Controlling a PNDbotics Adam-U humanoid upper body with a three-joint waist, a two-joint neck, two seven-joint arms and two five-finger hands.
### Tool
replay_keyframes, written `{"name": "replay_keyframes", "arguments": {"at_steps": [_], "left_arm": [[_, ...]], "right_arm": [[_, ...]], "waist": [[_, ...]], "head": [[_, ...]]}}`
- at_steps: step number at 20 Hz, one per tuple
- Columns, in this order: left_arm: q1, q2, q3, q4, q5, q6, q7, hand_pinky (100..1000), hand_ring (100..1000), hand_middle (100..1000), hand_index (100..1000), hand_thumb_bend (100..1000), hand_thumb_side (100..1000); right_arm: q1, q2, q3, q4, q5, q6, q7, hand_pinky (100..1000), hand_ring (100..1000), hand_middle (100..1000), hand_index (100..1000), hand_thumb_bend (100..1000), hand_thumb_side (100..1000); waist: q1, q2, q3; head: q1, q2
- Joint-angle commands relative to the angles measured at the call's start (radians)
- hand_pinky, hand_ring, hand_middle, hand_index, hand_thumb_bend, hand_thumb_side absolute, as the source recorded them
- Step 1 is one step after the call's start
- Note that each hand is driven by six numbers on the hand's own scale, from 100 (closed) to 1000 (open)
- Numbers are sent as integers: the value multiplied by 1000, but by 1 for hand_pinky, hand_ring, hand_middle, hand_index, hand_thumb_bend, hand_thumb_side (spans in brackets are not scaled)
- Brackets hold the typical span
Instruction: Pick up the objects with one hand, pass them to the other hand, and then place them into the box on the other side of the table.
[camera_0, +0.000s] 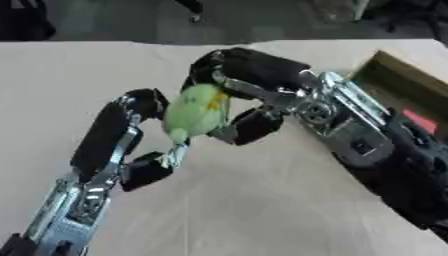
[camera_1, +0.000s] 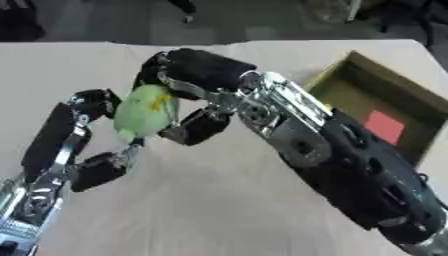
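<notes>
Both views look down from the robot's head onto the table (camera_0: 262, 210), facing forward and tilted so that the far edge runs across the top with a dark floor beyond it. They sit close: the left hand (camera_0: 114, 140) and right hand (camera_1: 210, 85) fill most of each picture. The two share nearly the same scene. The right eye view sits slightly to the right, so the box (camera_1: 385, 105) shows more fully there, with what seems a red patch inside, while the left eye view catches only its left part.
</notes>
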Motion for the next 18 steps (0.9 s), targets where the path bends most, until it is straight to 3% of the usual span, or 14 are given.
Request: {"name": "replay_keyframes", "arguments": {"at_steps": [1, 2, 5, 9, 18], "left_arm": [[-3, 0, 4, 9, -5, 16, -6, 551, 534, 577, 708, 500, 340], [-2, 2, 5, 15, -19, 23, -13, 553, 537, 581, 714, 513, 346], [2, 3, 10, 26, -56, 43, -21, 598, 586, 635, 794, 667, 415], [5, 2, 15, 42, -100, 68, -32, 620, 608, 664, 817, 773, 451], [17, 10, 24, 66, -136, 120, -14, 631, 623, 682, 833, 816, 480]], "right_arm": [[-17, -16, -24, -12, -16, 0, 9, 905, 739, 493, 632, 132, 114], [-17, -19, -26, -14, -17, -1, 12, 905, 739, 493, 632, 133, 113], [-17, -25, -29, -20, -21, -6, 19, 904, 738, 490, 629, 140, 109], [-14, -32, -35, -34, -30, -9, 30, 904, 737, 487, 626, 140, 102], [16, -59, -70, -58, -62, 14, 35, 911, 735, 481, 631, 114, 110]], "waist": [[1, -15, -2], [1, -16, -2], [1, -16, -4], [2, -17, -7], [4, -17, -13]], "head": [[-2, 5], [-2, 5], [-2, 4], [0, 5], [-15, 13]]}}
